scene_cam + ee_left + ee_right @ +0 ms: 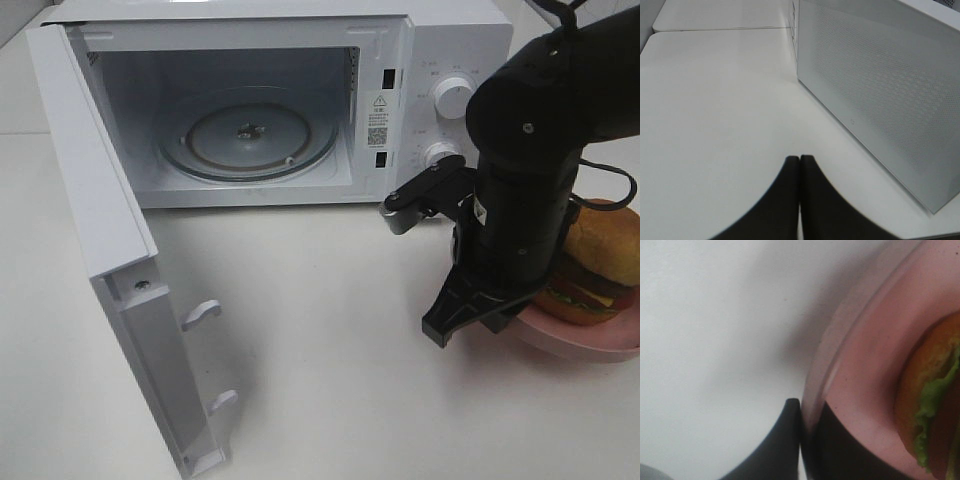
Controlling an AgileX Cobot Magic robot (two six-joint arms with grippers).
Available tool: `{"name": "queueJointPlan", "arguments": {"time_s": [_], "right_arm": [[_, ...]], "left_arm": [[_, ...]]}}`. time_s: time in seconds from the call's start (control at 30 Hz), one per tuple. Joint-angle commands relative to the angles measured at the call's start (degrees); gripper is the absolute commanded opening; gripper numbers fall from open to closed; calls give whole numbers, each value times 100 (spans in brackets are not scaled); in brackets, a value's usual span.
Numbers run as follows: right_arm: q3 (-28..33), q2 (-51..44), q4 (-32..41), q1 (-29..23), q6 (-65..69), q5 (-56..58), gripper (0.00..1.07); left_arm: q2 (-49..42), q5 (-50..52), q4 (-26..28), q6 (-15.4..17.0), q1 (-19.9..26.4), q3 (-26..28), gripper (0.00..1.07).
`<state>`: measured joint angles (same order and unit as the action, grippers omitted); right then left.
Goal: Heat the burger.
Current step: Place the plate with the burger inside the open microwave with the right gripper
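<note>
Right pincer is clamped on the rim of the pink plate. One finger is outside the rim and the other is inside on the plate floor, with only the rim between them. The plate sits flat on the table.

The burger is on that plate, just past the inner finger and not touching it. Its bun is on top, and lettuce and a dark patty show at the edge. In the high view it lies to the right of the right pincer, partly hidden by the black arm.

Left pincer is closed, tips touching, holding nothing. It hangs low over bare table. The perforated grey door of the microwave stands near it, not touching.

The table is plain white, matte and smooth. A seam runs across the tabletop far ahead of the left pincer. Little of the room shows beyond the tabletop.

The white microwave is behind and left of the right pincer in the high view. Its door is swung fully open on the far-left side. The cavity is unlit, with a glass turntable inside and nothing on it. Two knobs sit on the panel, just behind the right arm.
</note>
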<state>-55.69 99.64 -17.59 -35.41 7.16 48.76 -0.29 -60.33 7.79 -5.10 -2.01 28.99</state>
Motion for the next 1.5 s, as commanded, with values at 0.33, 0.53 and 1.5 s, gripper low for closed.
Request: {"name": "queueJointPlan", "arguments": {"time_s": [0.33, 0.53, 1.5], "right_arm": [[625, -1112, -212, -1157, -613, 229, 0], [682, -1232, -109, -1736, -1117, 286, 0], [682, -1232, -567, -2315, -3071, -229, 0]], "left_arm": [[-109, 63, 11, 29, 23, -11, 0], [-109, 63, 11, 29, 23, -11, 0], [-109, 63, 11, 29, 23, -11, 0]]}}
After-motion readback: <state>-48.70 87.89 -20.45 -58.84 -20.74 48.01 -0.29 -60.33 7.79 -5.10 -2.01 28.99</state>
